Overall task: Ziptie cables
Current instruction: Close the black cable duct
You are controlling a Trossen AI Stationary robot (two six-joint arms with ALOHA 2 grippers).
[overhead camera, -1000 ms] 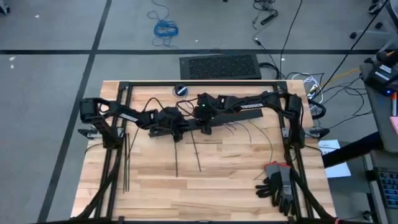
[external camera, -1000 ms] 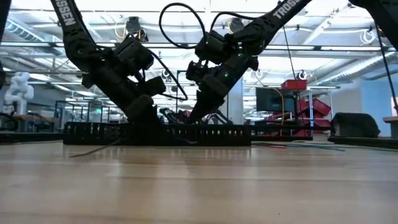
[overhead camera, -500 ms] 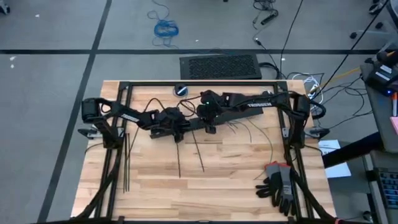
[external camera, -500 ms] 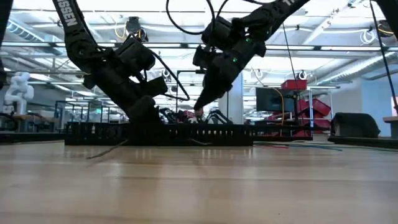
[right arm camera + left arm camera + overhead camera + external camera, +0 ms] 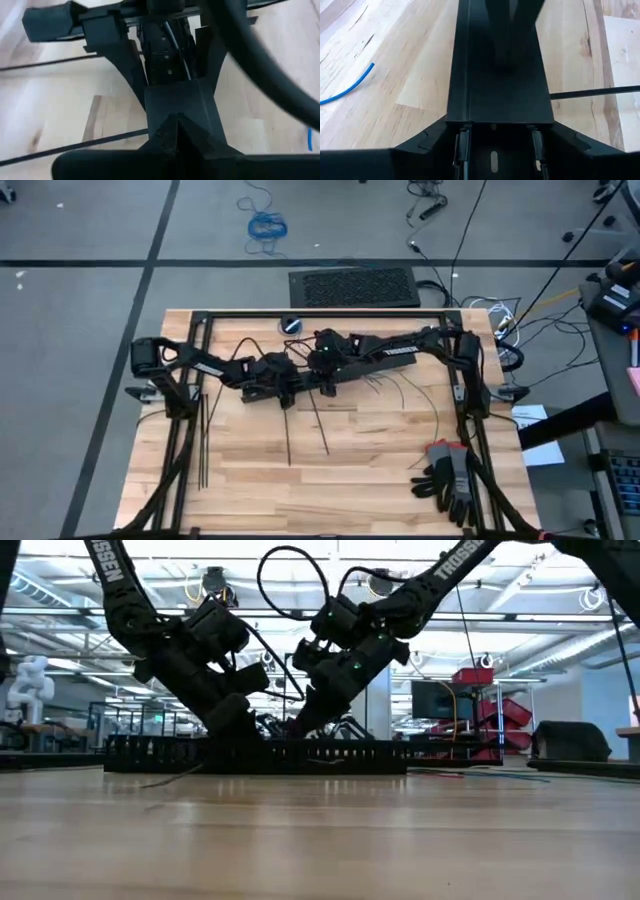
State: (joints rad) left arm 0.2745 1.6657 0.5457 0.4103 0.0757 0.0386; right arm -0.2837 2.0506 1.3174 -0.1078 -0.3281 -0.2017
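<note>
right gripper [image 5: 327, 385] dropped lower | jaws state unclear | zipties [image 5: 318, 420] just beside

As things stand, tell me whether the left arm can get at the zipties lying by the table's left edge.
Probably yes. The zipties lie on bare wood just in front of the left arm's base, with nothing over them. The left gripper is down at the black slotted bar beside the right gripper, so it must lift and swing back first.

Both grippers' fingertips are hidden among dark parts where the arms meet over the slotted bar [image 5: 255, 754]. The thin wires [image 5: 400, 392] are too fine to tell colours.
</note>
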